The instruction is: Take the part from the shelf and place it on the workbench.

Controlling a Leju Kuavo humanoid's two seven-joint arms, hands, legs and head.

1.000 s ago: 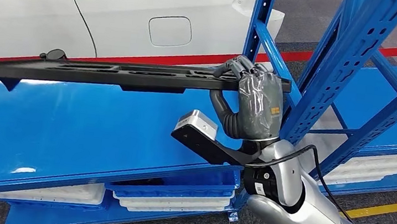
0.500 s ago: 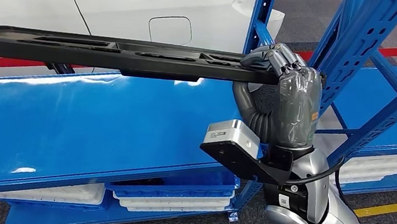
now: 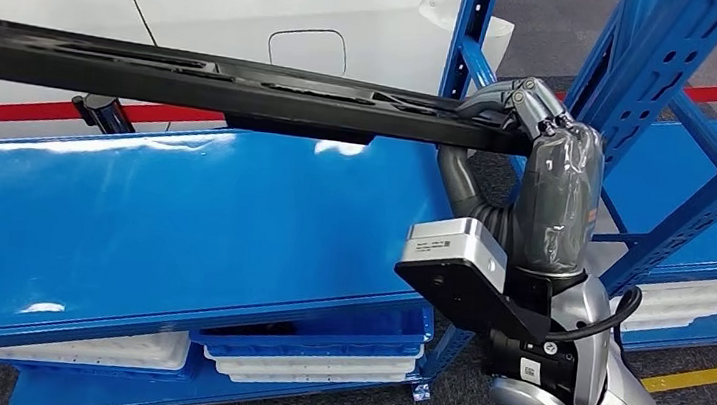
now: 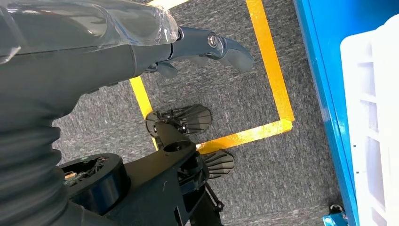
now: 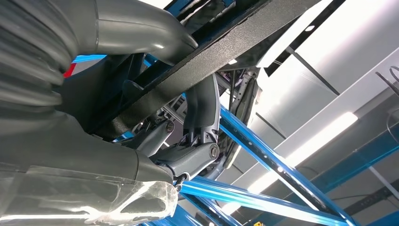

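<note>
Nearest, right hand (image 3: 533, 130) clamped on the end of a long black part (image 3: 196, 80), held above the blue shelf (image 3: 180, 234). From the wrist, thumb beneath, fingers (image 5: 200, 110) above. Left hand (image 4: 207, 47) hanging over carpet, open and empty. Beyond, white car (image 3: 254, 11).

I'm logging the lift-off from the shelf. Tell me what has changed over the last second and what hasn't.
The right hand, gripping one end of the long black part, has risen and moved to the right, carrying the part up off the blue shelf; a small black bracket now shows beneath it. The grip stayed the same. The shelf, the white car behind it and the trays below did not move.
</note>
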